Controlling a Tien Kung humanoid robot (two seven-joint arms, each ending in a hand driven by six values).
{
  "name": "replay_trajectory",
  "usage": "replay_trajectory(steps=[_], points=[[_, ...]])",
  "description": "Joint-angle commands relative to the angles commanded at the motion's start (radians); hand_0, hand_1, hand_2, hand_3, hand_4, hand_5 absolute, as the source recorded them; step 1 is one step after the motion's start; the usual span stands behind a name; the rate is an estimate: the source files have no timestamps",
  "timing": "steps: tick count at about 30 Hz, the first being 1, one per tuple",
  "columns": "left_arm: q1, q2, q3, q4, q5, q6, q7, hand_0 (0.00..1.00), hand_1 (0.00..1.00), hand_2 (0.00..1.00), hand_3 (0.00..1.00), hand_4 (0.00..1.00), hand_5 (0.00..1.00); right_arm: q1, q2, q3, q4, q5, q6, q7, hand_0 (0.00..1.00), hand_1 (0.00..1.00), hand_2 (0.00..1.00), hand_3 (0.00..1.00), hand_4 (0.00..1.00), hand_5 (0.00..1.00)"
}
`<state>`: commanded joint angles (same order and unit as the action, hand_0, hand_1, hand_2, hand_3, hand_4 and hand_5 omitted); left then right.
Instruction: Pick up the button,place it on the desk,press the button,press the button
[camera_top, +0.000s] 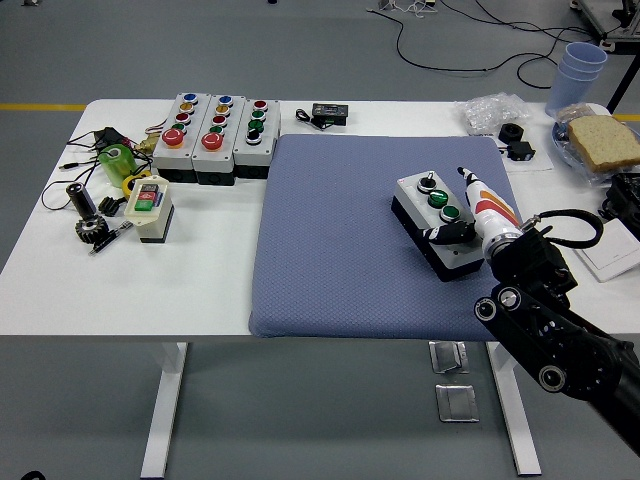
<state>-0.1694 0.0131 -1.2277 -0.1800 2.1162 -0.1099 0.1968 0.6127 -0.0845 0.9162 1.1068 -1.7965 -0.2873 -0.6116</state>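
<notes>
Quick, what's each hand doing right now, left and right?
Left hand: not in view.
Right hand: at the right side of the button box, one finger pointing toward the far edge; not holding anything.

The right arm reaches in from the lower right corner, its forearm angled up and left over the table's right part. The right hand points one finger toward the far edge, its black thumb curled leftward.
</notes>
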Motion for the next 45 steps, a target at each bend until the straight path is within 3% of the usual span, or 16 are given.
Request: replay_trajectory(steps=[4, 5, 10, 11, 16, 17, 22, 23, 27, 28, 29, 34, 35, 40, 41, 45], points=[[0.004, -0.001, -0.001, 0.0, 0.002, 0.0, 0.0, 0.651, 0.635, 0.633, 0.552, 0.324, 0.855, 0.012, -0.005, -0.014, 0.001, -0.012, 0.069, -0.034, 0.965, 0.917, 0.998, 0.998, 0.998, 0.123], [0.005, -0.001, 0.0, 0.0, 0.002, -0.001, 0.0, 0.651, 0.635, 0.633, 0.552, 0.324, 0.856, 0.015, -0.007, -0.021, 0.001, -0.014, 0.079, -0.034, 0.908, 0.814, 0.947, 0.941, 0.998, 0.128], [0.008, -0.001, 0.0, 0.0, 0.005, -0.001, 0.0, 0.651, 0.635, 0.633, 0.552, 0.324, 0.856, 0.037, -0.016, -0.042, -0.006, -0.027, 0.115, -0.034, 0.908, 0.814, 0.947, 0.941, 0.998, 0.128], [0.008, -0.001, 0.0, 0.0, 0.006, -0.001, 0.0, 0.652, 0.635, 0.633, 0.552, 0.325, 0.854, 0.043, -0.017, -0.044, -0.01, -0.032, 0.123, -0.034, 0.837, 0.651, 0.82, 0.888, 0.994, 0.135], [0.01, -0.001, 0.0, 0.0, 0.008, -0.002, 0.0, 0.652, 0.635, 0.633, 0.552, 0.325, 0.854, 0.058, -0.018, -0.048, -0.028, -0.055, 0.139, -0.034, 0.837, 0.651, 0.82, 0.888, 0.994, 0.135], [0.01, -0.001, 0.001, 0.0, 0.008, -0.002, 0.0, 0.652, 0.635, 0.634, 0.551, 0.325, 0.857, 0.059, -0.018, -0.047, -0.031, -0.057, 0.14, -0.034, 0.746, 0.558, 0.747, 0.869, 0.991, 0.14], [0.01, -0.001, 0.002, 0.0, 0.006, -0.001, 0.001, 0.652, 0.635, 0.634, 0.551, 0.325, 0.857, 0.063, -0.016, -0.044, -0.047, -0.063, 0.159, -0.034, 0.746, 0.558, 0.747, 0.869, 0.991, 0.14], [0.01, -0.001, 0.002, 0.0, 0.005, -0.001, 0.001, 0.652, 0.635, 0.634, 0.553, 0.325, 0.857, 0.064, -0.015, -0.042, -0.051, -0.062, 0.169, -0.034, 0.599, 0.509, 0.725, 0.854, 0.979, 0.141], [0.009, -0.001, 0.003, 0.0, 0.004, 0.001, 0.0, 0.652, 0.635, 0.634, 0.553, 0.325, 0.857, 0.068, -0.014, -0.04, -0.061, -0.058, 0.209, -0.034, 0.599, 0.509, 0.725, 0.854, 0.979, 0.141], [0.008, -0.001, 0.003, 0.0, 0.004, 0.001, 0.0, 0.652, 0.635, 0.634, 0.553, 0.325, 0.857, 0.068, -0.014, -0.04, -0.062, -0.057, 0.211, -0.034, 0.599, 0.509, 0.725, 0.854, 0.979, 0.141], [0.008, -0.001, 0.004, 0.0, 0.002, 0.001, -0.001, 0.652, 0.635, 0.633, 0.551, 0.325, 0.858, 0.068, -0.014, -0.04, -0.063, -0.056, 0.208, -0.034, 0.499, 0.475, 0.721, 0.85, 0.974, 0.15], [0.005, 0.0, 0.005, 0.0, -0.002, 0.002, 0.0, 0.652, 0.635, 0.633, 0.551, 0.325, 0.858, 0.064, -0.015, -0.032, -0.066, -0.064, 0.2, -0.034, 0.499, 0.475, 0.721, 0.85, 0.974, 0.15], [0.004, 0.0, 0.004, 0.0, -0.003, 0.002, 0.0, 0.651, 0.635, 0.634, 0.551, 0.326, 0.859, 0.064, -0.015, -0.031, -0.066, -0.066, 0.201, -0.034, 0.397, 0.432, 0.706, 0.854, 0.967, 0.163], [0.001, 0.0, 0.003, 0.0, -0.002, 0.002, -0.001, 0.651, 0.635, 0.634, 0.551, 0.326, 0.859, 0.071, -0.019, -0.03, -0.068, -0.083, 0.215, -0.034, 0.397, 0.432, 0.706, 0.854, 0.967, 0.163], [0.001, 0.0, 0.002, 0.0, -0.001, 0.002, -0.001, 0.652, 0.635, 0.634, 0.552, 0.326, 0.86, 0.072, -0.02, -0.031, -0.067, -0.087, 0.216, -0.034, 0.2, 0.299, 0.601, 0.751, 0.95, 0.158], [0.001, 0.0, 0.001, 0.0, -0.001, 0.002, -0.001, 0.652, 0.635, 0.634, 0.552, 0.326, 0.86, 0.074, -0.024, -0.033, -0.065, -0.081, 0.196, -0.034, 0.2, 0.299, 0.601, 0.751, 0.95, 0.158]])
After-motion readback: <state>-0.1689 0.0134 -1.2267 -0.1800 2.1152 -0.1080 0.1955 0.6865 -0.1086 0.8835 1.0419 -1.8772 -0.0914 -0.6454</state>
